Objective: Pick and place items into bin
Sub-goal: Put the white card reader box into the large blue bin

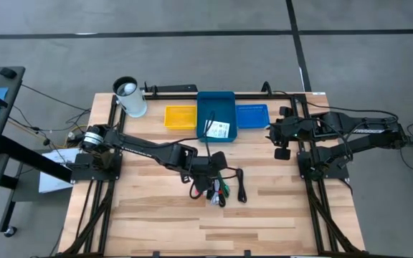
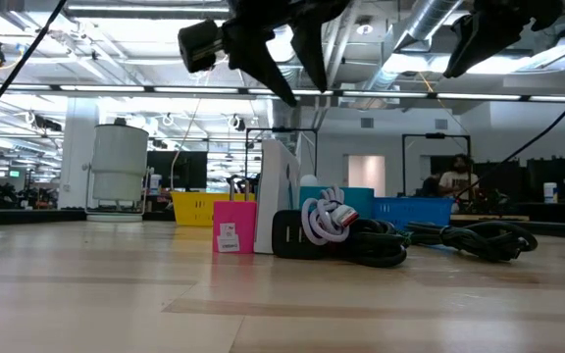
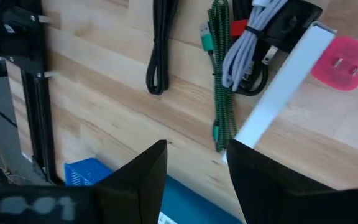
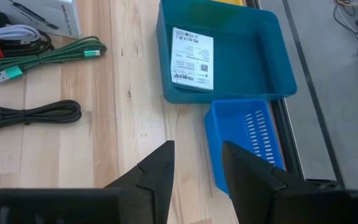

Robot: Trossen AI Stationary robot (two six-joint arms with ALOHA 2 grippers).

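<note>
The items lie in a cluster at mid-table: an upright white box (image 3: 284, 93), a pink cube (image 3: 344, 62), a green braided cable (image 3: 219, 81), a coiled black cable (image 3: 159, 50) and a white cable bundle (image 3: 247, 50) on a small black piece (image 3: 294, 22). My left gripper (image 3: 194, 146) hangs open just above the cluster (image 2: 304, 93), touching nothing. The teal bin (image 4: 278, 56) at the far edge holds one white printed card (image 4: 191, 59), lying flat. My right gripper (image 4: 197, 149) waits open above the table near the blue bin.
A yellow bin (image 1: 180, 116) and a blue slotted bin (image 4: 247, 143) flank the teal bin. A white cylinder (image 1: 130, 97) stands at the far left corner. Bare wood lies along the table's near side. People show in the room behind.
</note>
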